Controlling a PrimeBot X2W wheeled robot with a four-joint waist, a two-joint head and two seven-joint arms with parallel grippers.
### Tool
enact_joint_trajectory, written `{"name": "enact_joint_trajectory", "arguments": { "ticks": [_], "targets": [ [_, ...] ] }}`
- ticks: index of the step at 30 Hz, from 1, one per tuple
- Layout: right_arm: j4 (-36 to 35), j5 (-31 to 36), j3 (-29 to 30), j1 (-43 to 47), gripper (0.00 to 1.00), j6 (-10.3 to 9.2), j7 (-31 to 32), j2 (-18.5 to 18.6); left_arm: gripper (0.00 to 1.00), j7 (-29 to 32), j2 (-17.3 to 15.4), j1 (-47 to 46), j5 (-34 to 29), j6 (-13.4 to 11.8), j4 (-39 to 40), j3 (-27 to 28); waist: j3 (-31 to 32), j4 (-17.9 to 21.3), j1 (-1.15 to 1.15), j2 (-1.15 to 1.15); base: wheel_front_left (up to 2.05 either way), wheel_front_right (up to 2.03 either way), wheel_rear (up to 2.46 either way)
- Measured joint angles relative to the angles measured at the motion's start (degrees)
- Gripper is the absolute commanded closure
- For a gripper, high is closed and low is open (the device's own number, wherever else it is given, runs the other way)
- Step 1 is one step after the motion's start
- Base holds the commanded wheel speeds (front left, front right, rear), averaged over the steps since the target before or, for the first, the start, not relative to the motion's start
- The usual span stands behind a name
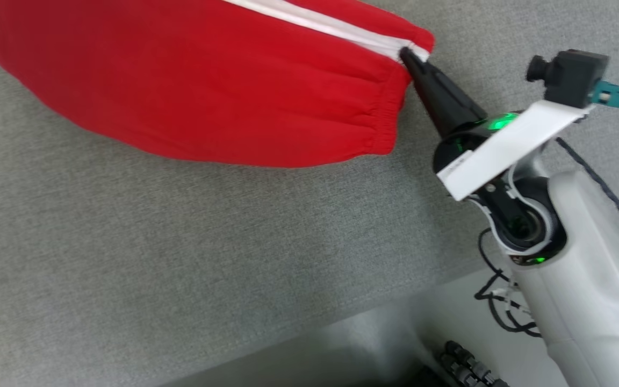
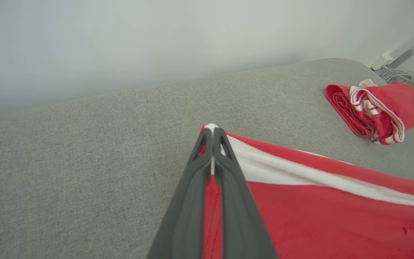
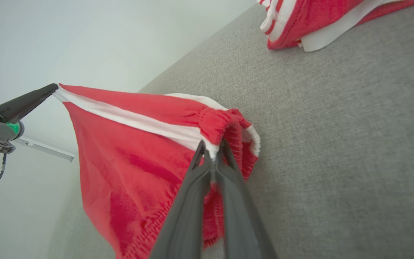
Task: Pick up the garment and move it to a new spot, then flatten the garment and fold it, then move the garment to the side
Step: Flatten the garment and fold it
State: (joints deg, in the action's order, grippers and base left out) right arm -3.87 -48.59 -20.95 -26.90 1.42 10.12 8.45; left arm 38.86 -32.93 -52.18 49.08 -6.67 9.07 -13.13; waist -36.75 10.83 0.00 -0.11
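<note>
The garment is red with a white side stripe and an elastic waistband, and it hangs stretched above the grey padded table. My right gripper is shut on its waistband corner at the white stripe, as the right wrist view shows close up. In the left wrist view my left gripper is shut on the opposite corner of the garment. That same left gripper appears at the left of the right wrist view, pulling the garment taut between the two grippers.
A second red and white garment lies bundled on the table's far part, also visible as a cloth pile in the right wrist view. The table's front edge runs diagonally at lower right, with pale floor and cables beyond.
</note>
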Motion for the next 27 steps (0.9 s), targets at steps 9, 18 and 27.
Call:
{"name": "enact_joint_trajectory", "arguments": {
  "ticks": [9, 18, 27],
  "targets": [
    [4.52, 0.18, -1.96, -2.43, 1.0, 1.04, -1.44, -3.07, 1.0, 1.27, 0.48, -7.48, -3.88, 0.0, -7.01, -2.67, -2.29, 3.1, 0.0, 0.0, 0.0, 0.0, 0.0],
    [7.03, 0.16, -0.25, -5.6, 1.0, 1.02, -4.72, -4.14, 1.0, 1.51, 1.98, -12.69, -5.06, 0.08, -12.87, -4.63, -3.74, 5.52, 0.0, 0.0, 0.0, 0.0, 0.0],
    [9.64, 0.45, -1.03, -7.33, 0.0, 1.0, -7.04, -4.43, 1.0, 1.36, 2.81, -13.58, -8.1, 0.02, -20.16, -5.59, -4.8, 5.98, 0.0, 0.0, 0.0, 0.0, 0.0]
  ]
}}
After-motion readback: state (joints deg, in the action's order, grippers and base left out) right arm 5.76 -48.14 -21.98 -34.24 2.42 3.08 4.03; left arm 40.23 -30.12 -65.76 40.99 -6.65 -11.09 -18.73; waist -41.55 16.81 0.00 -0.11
